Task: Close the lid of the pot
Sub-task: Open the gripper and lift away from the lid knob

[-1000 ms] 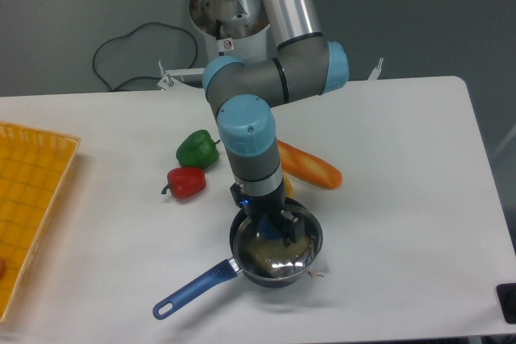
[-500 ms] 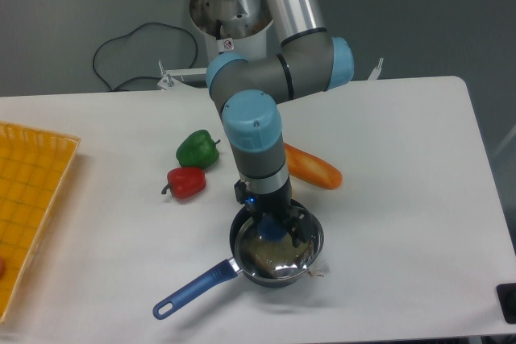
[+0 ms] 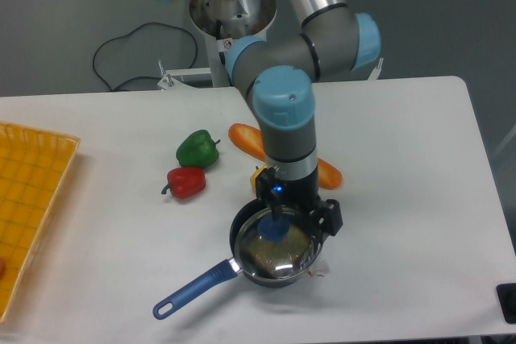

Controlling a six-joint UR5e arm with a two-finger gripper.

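Observation:
The pot point(image 3: 242, 267) is a small black saucepan near the table's front, its blue handle point(image 3: 193, 288) pointing to the lower left. The glass lid point(image 3: 282, 255) lies flat on the pot's rim, with its blue knob point(image 3: 274, 228) at the centre. My gripper point(image 3: 302, 217) hangs just above the lid, shifted a little right of the knob. Its fingers look spread, one black fingertip point(image 3: 330, 220) standing over the pot's right rim. The knob shows free below the wrist.
A green pepper point(image 3: 197, 149) and a red pepper point(image 3: 186, 182) lie left of the pot. A long orange vegetable point(image 3: 248, 140) lies behind it, partly hidden by my arm. A yellow basket point(image 3: 24, 199) stands at the left edge. A black object point(image 3: 508, 302) sits at the front right corner.
My arm has swung to the right and the wrist has turned. The gripper that was down around the knob now stands off to its right, and the lid stays on the pot.

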